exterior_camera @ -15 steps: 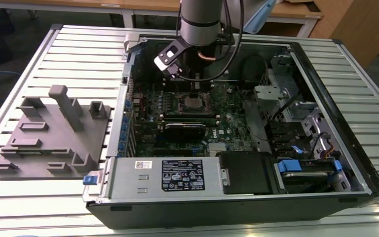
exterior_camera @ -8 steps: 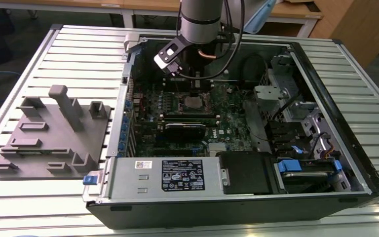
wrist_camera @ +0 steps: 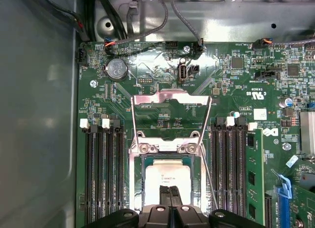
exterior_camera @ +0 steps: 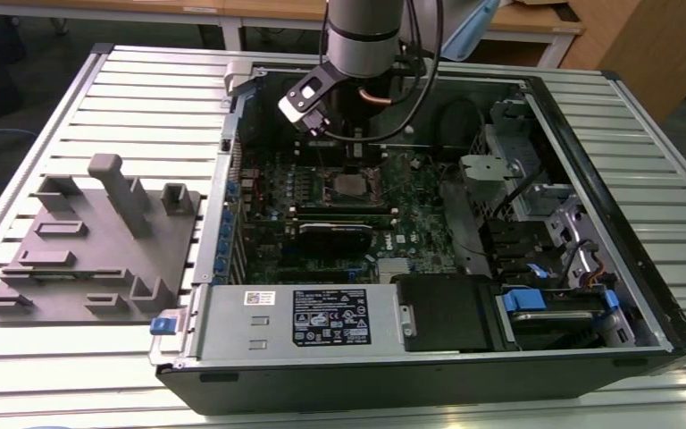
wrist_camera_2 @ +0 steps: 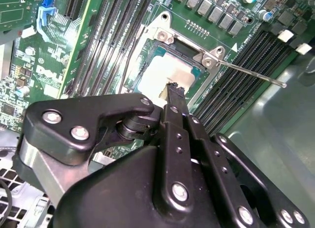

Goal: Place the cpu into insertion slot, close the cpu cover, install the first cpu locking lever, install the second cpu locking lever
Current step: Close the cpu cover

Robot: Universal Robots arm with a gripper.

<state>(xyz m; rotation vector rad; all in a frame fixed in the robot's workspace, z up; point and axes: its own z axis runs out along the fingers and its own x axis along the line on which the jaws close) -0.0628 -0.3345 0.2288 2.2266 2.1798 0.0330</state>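
- Standing beside the slatted table point(exterior_camera: 117, 98), I see an open computer case point(exterior_camera: 414, 386) lying on it. The robot arm point(exterior_camera: 361, 36) goes down into the case from above.
- In both wrist views the gripper point(wrist_camera: 170, 189) point(wrist_camera_2: 175, 88) has its two fingers pressed together, with nothing between them.
- The fingertips are directly over the cpu point(wrist_camera: 167, 175) point(wrist_camera_2: 165, 73). I cannot tell if they touch it.
- The cpu lies flat inside the insertion slot point(wrist_camera: 138, 181), with its silver-grey top facing up.
- The cpu cover point(wrist_camera: 170, 96) is folded open, away from the slot, on the side far from the gripper. Through its square window I see the green motherboard point(wrist_camera: 226, 97).
- One thin locking lever point(wrist_camera_2: 251, 74) sticks out from a corner of the slot and crosses over the memory slots.
- The long black memory slots point(wrist_camera: 103, 179) run close along both sides of the insertion slot, so the fingers have narrow room there.
- A round coin battery point(wrist_camera: 116, 69) sits beyond the open cover, near the case wall.
- In the exterior view a black card point(exterior_camera: 333, 234) lies near the slot, and a power supply box point(exterior_camera: 319, 317) lies nearer to the camera.
- A grey plastic fixture point(exterior_camera: 93, 241) stands on the table at the exterior view's left, apart from the case.
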